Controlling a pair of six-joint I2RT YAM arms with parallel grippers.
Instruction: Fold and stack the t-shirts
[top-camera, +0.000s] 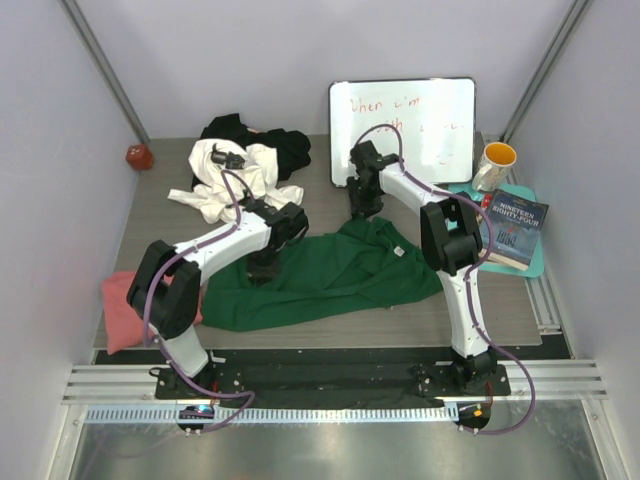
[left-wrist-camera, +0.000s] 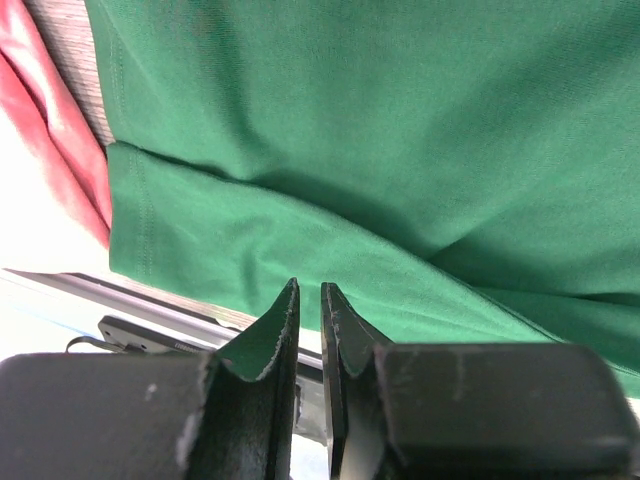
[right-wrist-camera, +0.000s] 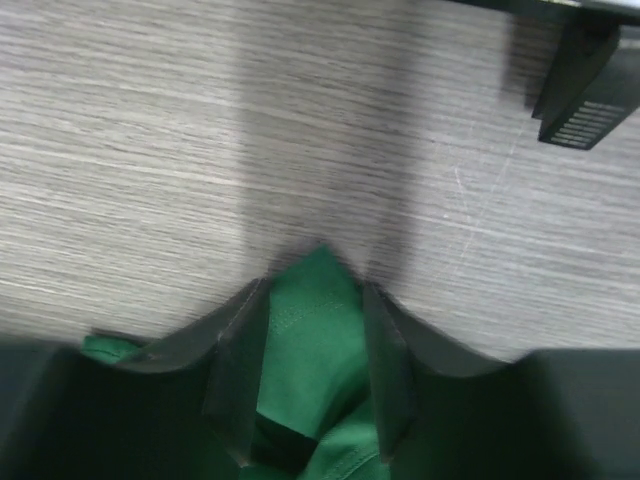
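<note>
The dark green t-shirt (top-camera: 330, 275) lies spread and rumpled across the middle of the table. My right gripper (top-camera: 362, 207) is at its far edge. In the right wrist view my right gripper (right-wrist-camera: 315, 290) is closing on a corner of the green t-shirt (right-wrist-camera: 310, 330) just above the wood. My left gripper (top-camera: 263, 266) hovers over the shirt's left part. In the left wrist view my left gripper (left-wrist-camera: 308, 290) is all but shut with nothing in it, above the green t-shirt (left-wrist-camera: 400, 150). The white t-shirt (top-camera: 235, 178) and black t-shirt (top-camera: 288, 146) lie crumpled at the back left. The salmon pink t-shirt (top-camera: 120, 312) lies at the front left.
A whiteboard (top-camera: 403, 130) leans at the back. A yellow mug (top-camera: 495, 163) and a book (top-camera: 513, 230) sit on the teal mat (top-camera: 537, 266) at the right. A red ball (top-camera: 139, 156) is at the back left. The pink shirt (left-wrist-camera: 50, 110) borders the green one.
</note>
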